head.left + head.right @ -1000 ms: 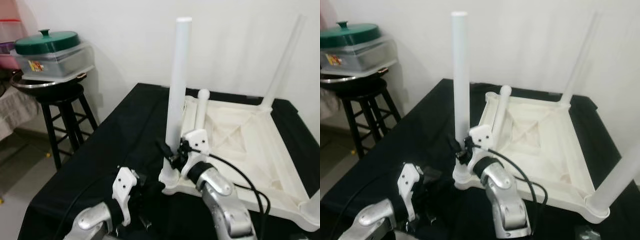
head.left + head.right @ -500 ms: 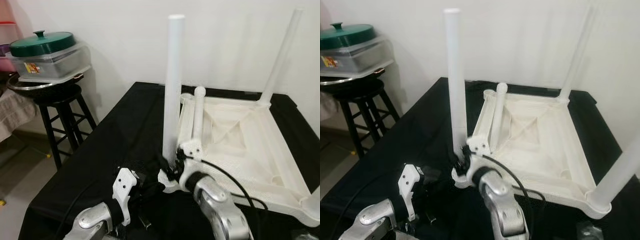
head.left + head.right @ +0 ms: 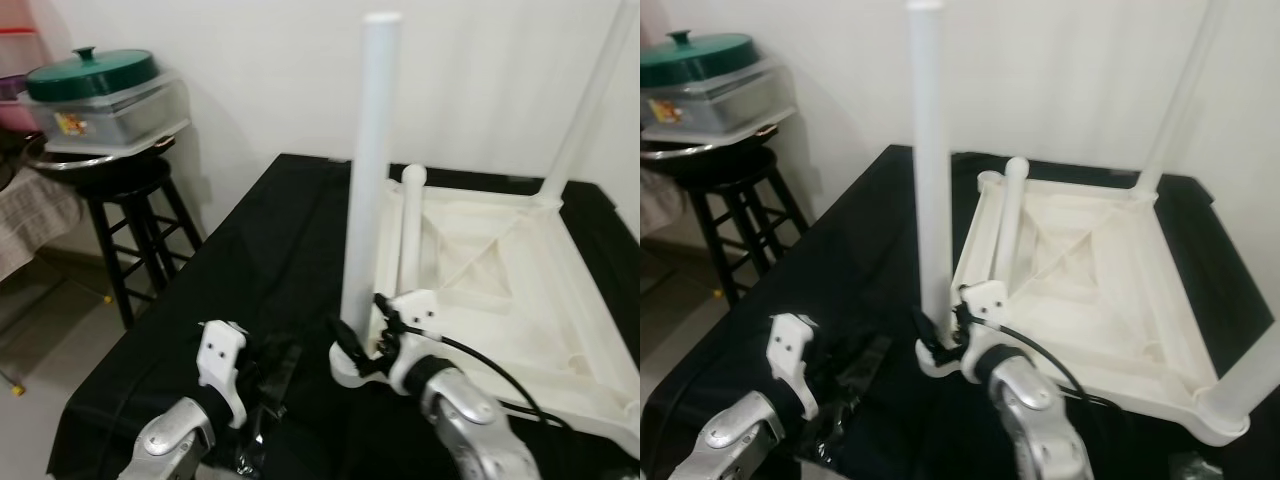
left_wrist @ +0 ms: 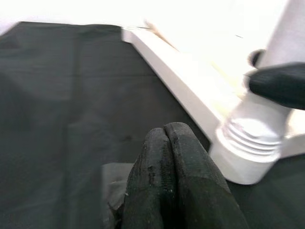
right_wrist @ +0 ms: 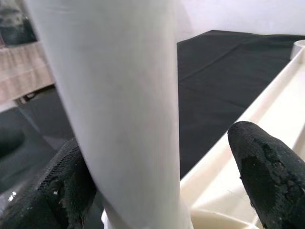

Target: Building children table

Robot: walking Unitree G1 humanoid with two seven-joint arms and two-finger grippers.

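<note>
White plastic round table leg (image 3: 365, 190) stands upright in the near corner socket of the upturned white plastic children's tabletop (image 3: 500, 290), between the right claw's (image 3: 362, 350) spread fingers (image 5: 267, 176). Beside it, over the black-draped desk (image 3: 230, 290), the left claw (image 4: 174, 191) is pressed together.

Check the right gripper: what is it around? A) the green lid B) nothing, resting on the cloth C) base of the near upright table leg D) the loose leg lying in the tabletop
C: the right gripper has one finger on each side of the near upright leg, low by its threaded socket.
</note>
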